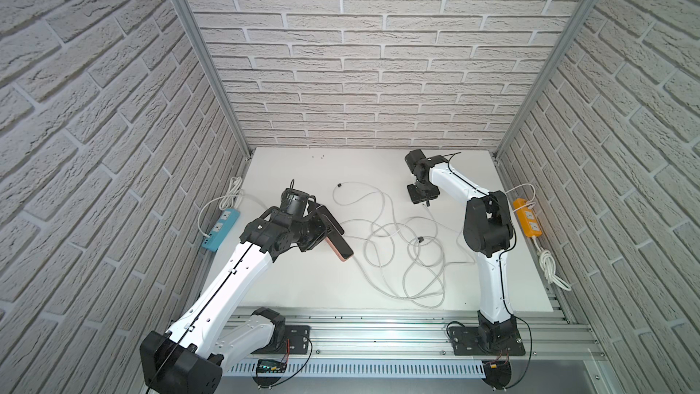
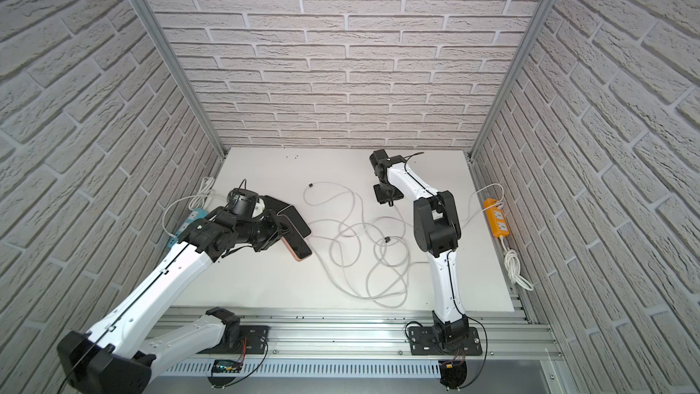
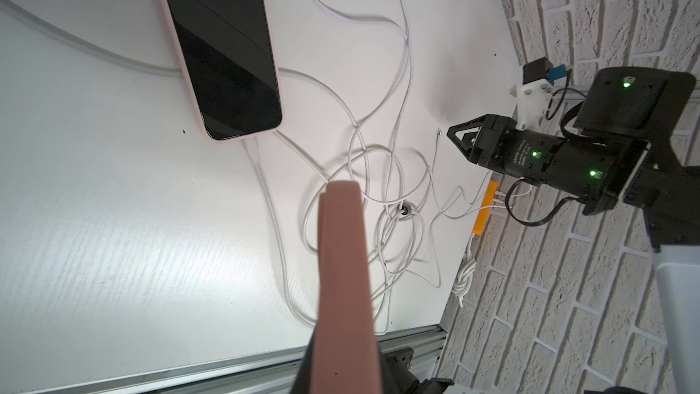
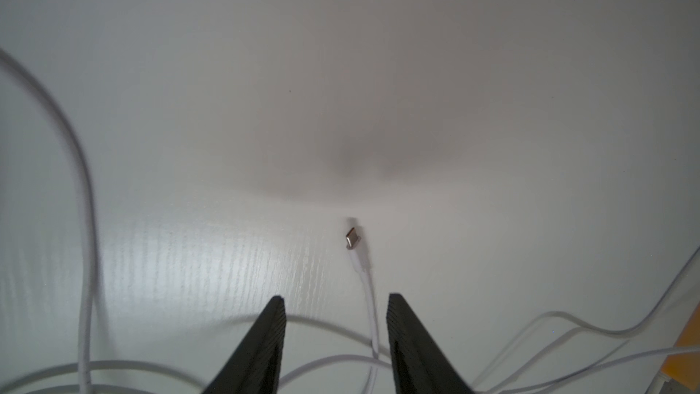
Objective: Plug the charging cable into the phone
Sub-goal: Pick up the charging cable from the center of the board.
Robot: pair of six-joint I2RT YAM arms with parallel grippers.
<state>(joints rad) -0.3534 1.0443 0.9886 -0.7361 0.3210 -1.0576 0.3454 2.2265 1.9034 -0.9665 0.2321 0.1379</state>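
My left gripper [image 3: 342,373] is shut on a phone [image 3: 341,278] in a pink case, seen edge-on in the left wrist view. In both top views this phone [image 1: 341,248] [image 2: 299,250] is held tilted above the table's left half. The white charging cable lies on the table with its metal plug [image 4: 352,238] just beyond my right gripper [image 4: 336,297]. That gripper is open, and the cable runs between its fingers [image 4: 278,335] close to one of them. In a top view the right gripper [image 1: 427,202] points down at the table's far right.
A second phone [image 3: 219,43] lies screen-up beside the held one, with a white cable [image 3: 252,149] at its end. Loose white cables [image 1: 390,244] loop across the table's middle. A blue power strip [image 1: 221,229] lies at the left edge and an orange one [image 1: 528,221] at the right.
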